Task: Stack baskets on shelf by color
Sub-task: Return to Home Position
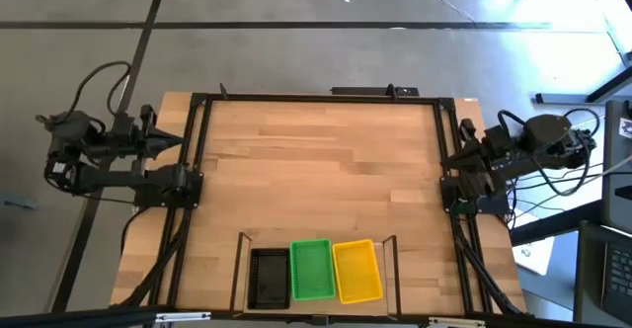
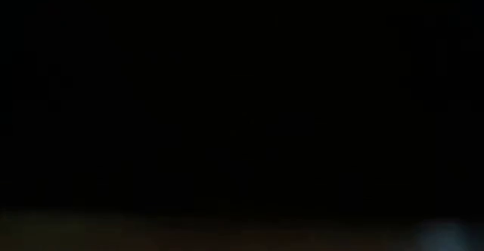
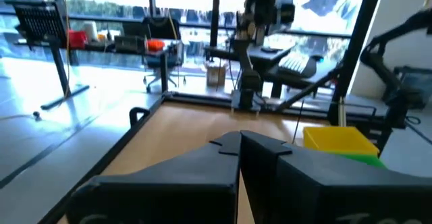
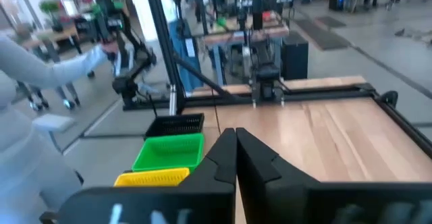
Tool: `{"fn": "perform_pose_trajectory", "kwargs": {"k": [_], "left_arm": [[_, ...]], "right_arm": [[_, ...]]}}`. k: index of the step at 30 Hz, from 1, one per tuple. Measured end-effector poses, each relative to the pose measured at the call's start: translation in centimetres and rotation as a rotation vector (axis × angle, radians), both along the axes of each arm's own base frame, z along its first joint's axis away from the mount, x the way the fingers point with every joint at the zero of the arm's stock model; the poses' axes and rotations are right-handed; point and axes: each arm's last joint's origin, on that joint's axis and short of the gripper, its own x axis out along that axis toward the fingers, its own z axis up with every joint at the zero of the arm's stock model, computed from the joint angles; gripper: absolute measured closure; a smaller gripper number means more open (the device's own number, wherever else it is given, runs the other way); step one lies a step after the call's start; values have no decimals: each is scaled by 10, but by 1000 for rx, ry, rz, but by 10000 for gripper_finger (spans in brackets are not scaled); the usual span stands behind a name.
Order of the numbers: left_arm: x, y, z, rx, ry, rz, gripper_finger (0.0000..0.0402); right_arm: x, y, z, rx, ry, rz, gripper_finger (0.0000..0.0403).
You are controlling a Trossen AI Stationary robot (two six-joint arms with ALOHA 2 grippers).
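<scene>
1. The shelf (image 1: 389,269) sits at the table (image 1: 316,160) edge, about midway between the two arms and well apart from both. Neither arm looks clearly nearer.
2. On it three stacks stand side by side: black baskets (image 1: 269,277) toward the left arm, green baskets (image 1: 312,268) in the middle, yellow baskets (image 1: 357,270) toward the right arm. Their long axes run across the line joining the arms.
3. The left gripper (image 3: 239,142) is tucked at its own side of the table, jaws pressed together, empty.
4. The right gripper (image 4: 235,137) is tucked at the opposite side, jaws closed on nothing.
5. The baskets are rigid plastic rectangles with perforated walls. The shelf is pale wood with thin black posts.
6. To my eye the sorting looks done and only parking the arms is left.
</scene>
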Motion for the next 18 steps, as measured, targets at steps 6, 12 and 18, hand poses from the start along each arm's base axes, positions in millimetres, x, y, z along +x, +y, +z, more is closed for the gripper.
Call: {"fn": "perform_pose_trajectory", "kwargs": {"k": [6,12,18], "left_arm": [[-7,0,-19,12,-72,19,401],[-4,1,-26,20,-52,65,401],[4,2,-31,6,-36,76,401]], "right_arm": [[-24,-7,-38,34,-122,-1,403],[-54,-16,-60,69,-249,-4,403],[-58,-17,-61,-16,-232,-10,403]]}}
